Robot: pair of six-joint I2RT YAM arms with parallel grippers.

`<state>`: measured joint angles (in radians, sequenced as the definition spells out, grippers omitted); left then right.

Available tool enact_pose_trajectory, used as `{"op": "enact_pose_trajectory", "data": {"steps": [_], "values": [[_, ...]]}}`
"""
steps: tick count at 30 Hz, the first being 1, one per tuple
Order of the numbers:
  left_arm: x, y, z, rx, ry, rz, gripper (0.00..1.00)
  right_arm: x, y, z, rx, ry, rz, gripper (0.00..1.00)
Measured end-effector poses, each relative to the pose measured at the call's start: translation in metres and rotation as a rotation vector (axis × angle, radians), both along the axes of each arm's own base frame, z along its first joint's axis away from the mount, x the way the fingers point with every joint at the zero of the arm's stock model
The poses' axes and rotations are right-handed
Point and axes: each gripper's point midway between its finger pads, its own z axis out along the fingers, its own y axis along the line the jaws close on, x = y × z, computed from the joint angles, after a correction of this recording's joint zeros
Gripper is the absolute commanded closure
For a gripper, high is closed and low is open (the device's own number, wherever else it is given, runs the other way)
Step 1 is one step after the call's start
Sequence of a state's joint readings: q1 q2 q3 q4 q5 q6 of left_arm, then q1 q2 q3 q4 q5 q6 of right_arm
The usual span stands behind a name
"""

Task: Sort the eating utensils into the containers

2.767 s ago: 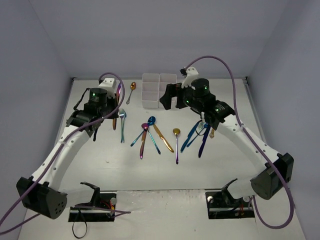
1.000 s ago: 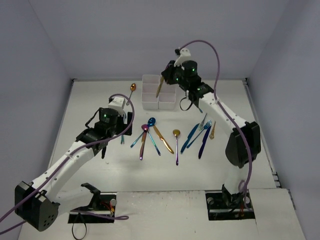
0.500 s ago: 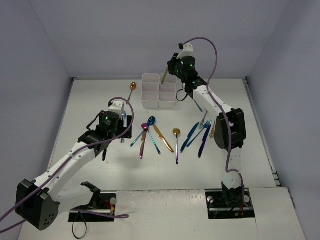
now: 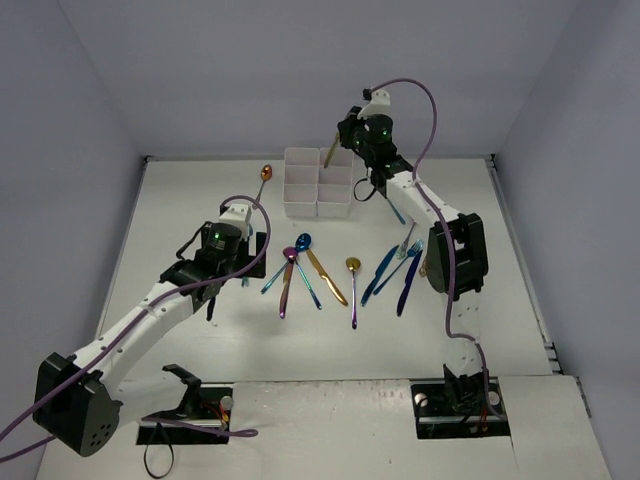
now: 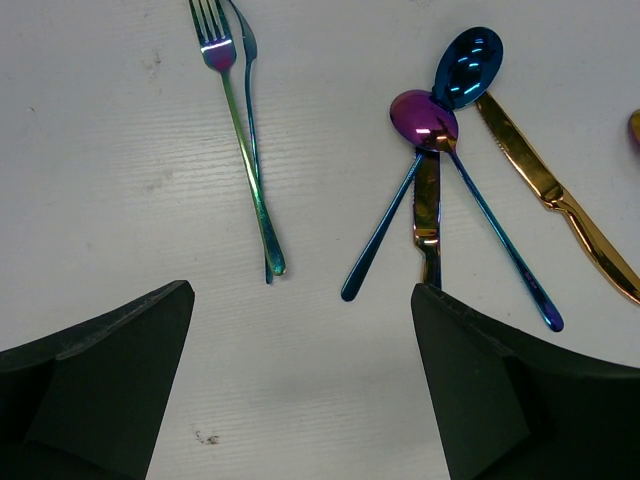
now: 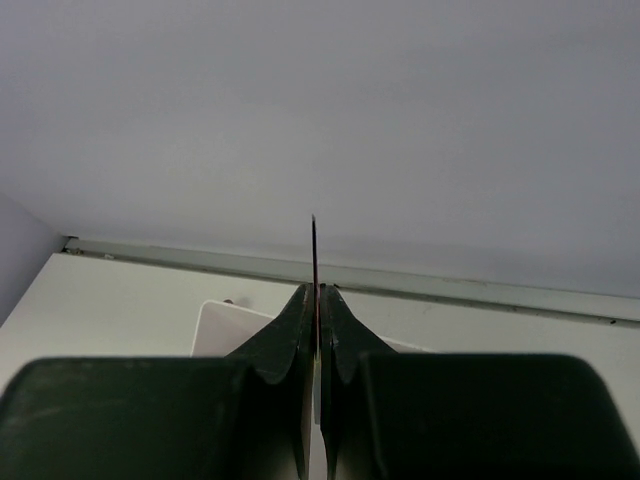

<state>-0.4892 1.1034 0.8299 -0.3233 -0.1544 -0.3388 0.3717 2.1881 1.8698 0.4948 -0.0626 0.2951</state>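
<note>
We're reading this as the drop-off step. Up in the top middle of the overhead frame, the right gripper (image 4: 340,141) is clenching a gold utensil (image 4: 330,154) and tilting it over the upper-right cell of the white containers (image 4: 305,190). We can't tell if the tip is touching the bottom. The next move is probably lowering it and letting go gently, since the block looks shorter than the utensil. The right wrist view is showing the fingers pinched on a thin edge-on sliver, but not which cell; only the overhead settles that. The left gripper (image 5: 300,380) is hanging spread wide and empty above the table (image 4: 480,330). Its camera is showing an iridescent fork (image 5: 244,150) upper left, plus a purple spoon (image 5: 422,115) and a blue spoon (image 5: 468,65) upper right.
</note>
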Motion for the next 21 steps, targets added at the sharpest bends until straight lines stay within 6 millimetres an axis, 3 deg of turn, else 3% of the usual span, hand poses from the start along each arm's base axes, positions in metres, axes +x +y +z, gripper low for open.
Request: {"op": "enact_pose_trajectory", "data": {"steps": [8,14,18,21], "values": [[0.002,-0.001,-0.002,-0.002,0.003,0.002,0.11,0.001,-0.007,0.025,0.019,-0.063,-0.015,1.0],[0.002,-0.001,-0.002,-0.001,0.004,0.002,0.11,0.006,-0.017,0.027,0.032,-0.071,-0.032,1.0],[0.001,-0.002,-0.002,-0.007,0.006,0.0,0.11,0.012,-0.017,0.013,0.052,-0.052,-0.035,1.0],[0.0,-0.002,-0.003,-0.009,0.012,0.004,0.11,0.015,-0.014,-0.008,0.062,-0.016,-0.024,1.0]]}}
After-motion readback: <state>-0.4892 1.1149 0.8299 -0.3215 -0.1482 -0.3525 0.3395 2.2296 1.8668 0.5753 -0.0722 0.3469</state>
